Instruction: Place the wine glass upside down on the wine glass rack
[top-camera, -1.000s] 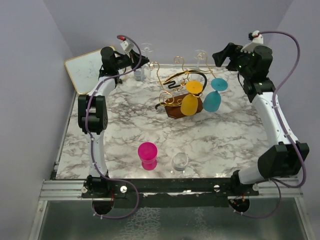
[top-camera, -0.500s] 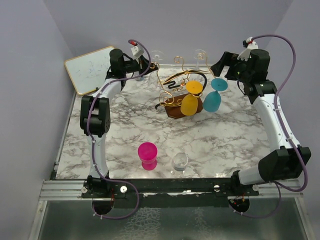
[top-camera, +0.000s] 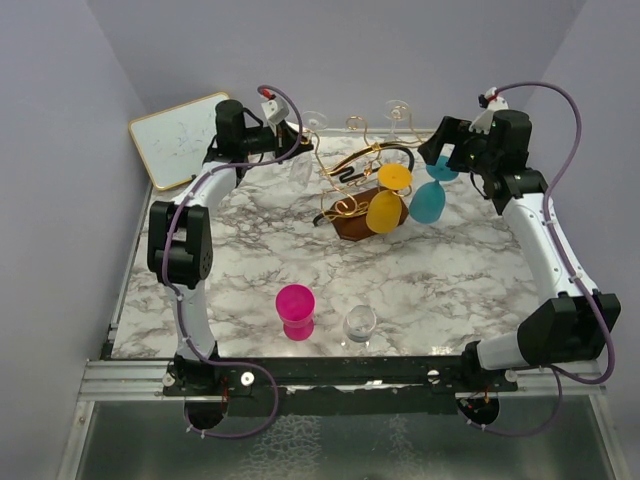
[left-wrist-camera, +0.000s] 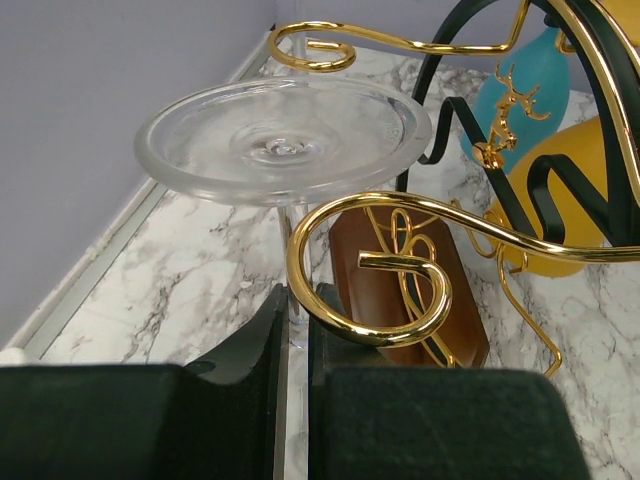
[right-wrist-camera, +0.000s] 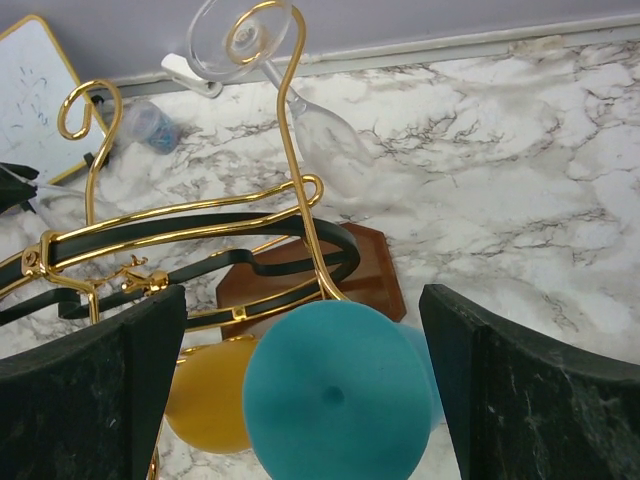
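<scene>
My left gripper (top-camera: 292, 140) is shut on the stem of a clear wine glass (left-wrist-camera: 283, 140) and holds it upside down, foot uppermost. It is right at the left side of the wine glass rack (top-camera: 350, 170), level with a gold spiral tip (left-wrist-camera: 400, 270). In the top view the held glass (top-camera: 308, 128) is close to the rack's left arm. The rack's brown base (left-wrist-camera: 390, 280) lies below. My right gripper (right-wrist-camera: 300, 390) is open, its fingers either side of the foot of a teal glass (right-wrist-camera: 335, 395) hanging on the rack, not touching it.
A yellow glass (top-camera: 383, 207) and another clear glass (right-wrist-camera: 300, 110) also hang on the rack. A pink cup (top-camera: 295, 310) and a clear glass (top-camera: 359, 322) stand near the front edge. A whiteboard (top-camera: 180, 135) leans at the back left.
My left gripper has moved right with the clear glass, from the back left to the rack's left arm. My right gripper has moved down, closer to the teal glass.
</scene>
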